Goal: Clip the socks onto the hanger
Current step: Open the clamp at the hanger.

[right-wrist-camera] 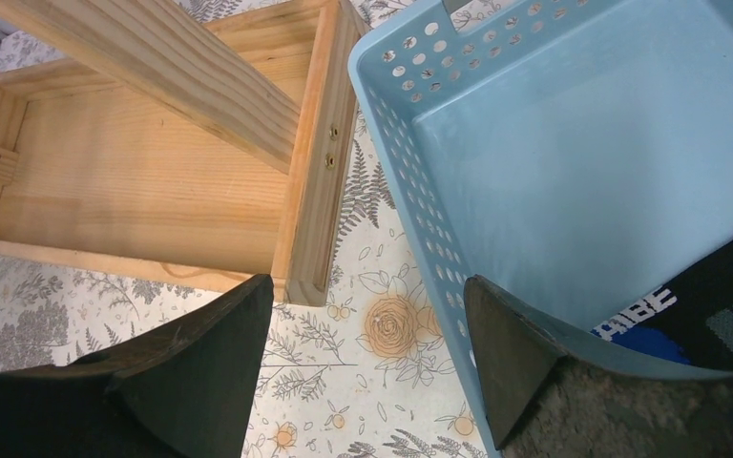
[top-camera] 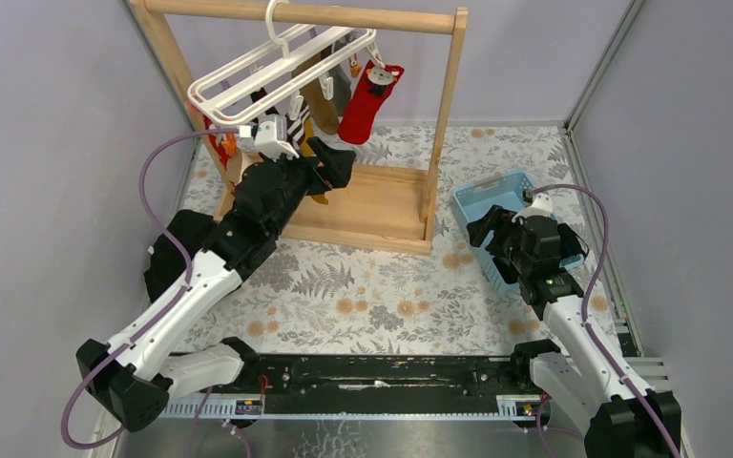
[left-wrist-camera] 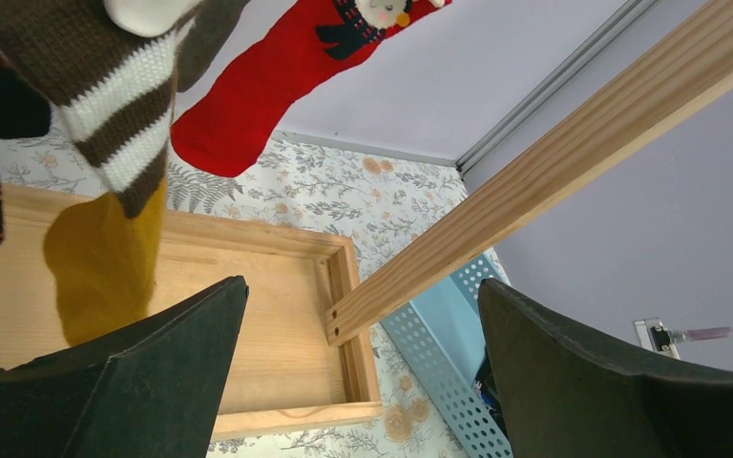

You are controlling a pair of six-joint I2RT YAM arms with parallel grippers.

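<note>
Socks (top-camera: pixel 367 100) hung clipped on the white hanger (top-camera: pixel 248 72) (red, mustard and striped among them), and beneath them the left hand (left-wrist-camera: pixel 361 286) gaped wide, empty. Over the blue basket (right-wrist-camera: pixel 420 172) the right hand (right-wrist-camera: pixel 367 286) stood open too, holding nothing. I judged the left hand needed to grasp next, up by the hanging socks.
</note>
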